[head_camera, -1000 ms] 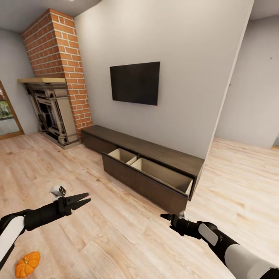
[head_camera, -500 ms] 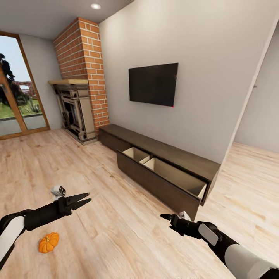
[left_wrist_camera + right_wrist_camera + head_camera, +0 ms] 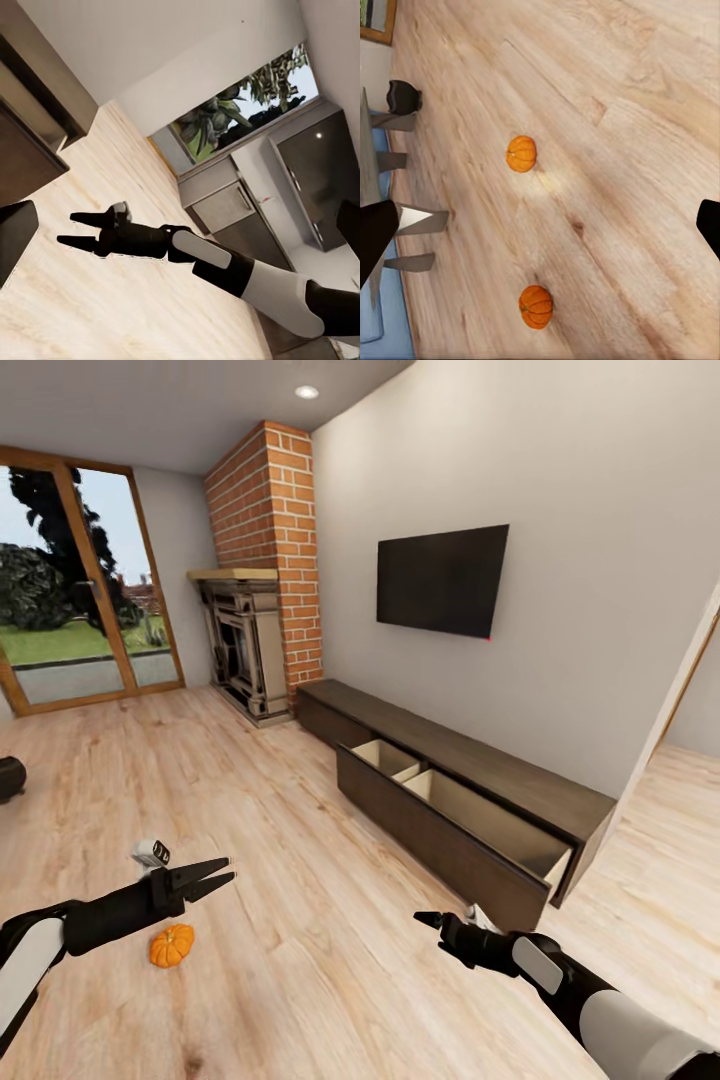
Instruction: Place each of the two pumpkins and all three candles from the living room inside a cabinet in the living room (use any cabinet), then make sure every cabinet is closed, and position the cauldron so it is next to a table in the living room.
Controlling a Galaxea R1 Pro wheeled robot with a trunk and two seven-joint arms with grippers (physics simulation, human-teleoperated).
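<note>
From the head camera we see our left gripper (image 3: 222,878) held out over the wooden floor (image 3: 300,880), its two fingers spread apart and nothing between them. Our right gripper (image 3: 428,919) reaches forward lower at the right; its dark tips look close together there, but we cannot tell for sure. The left wrist view gives the answer: the right gripper (image 3: 75,229) appears from the side with its two fingers parted and empty.

One pumpkin (image 3: 172,945) lies on the floor just beyond our left forearm, near us. The right wrist view adds what the head misses: two pumpkins on the boards, one (image 3: 521,153) and a second (image 3: 536,306), well apart from each other, with the black cauldron (image 3: 403,97) standing on the floor by the slanted grey legs of the table (image 3: 369,161). In the head view a dark rounded shape (image 3: 10,776) at the far left edge may be that cauldron.

The cabinet (image 3: 460,800) runs along the right wall under the television (image 3: 442,580), one long drawer pulled out, its pale compartments showing. The brick fireplace (image 3: 255,600) stands farther off.
</note>
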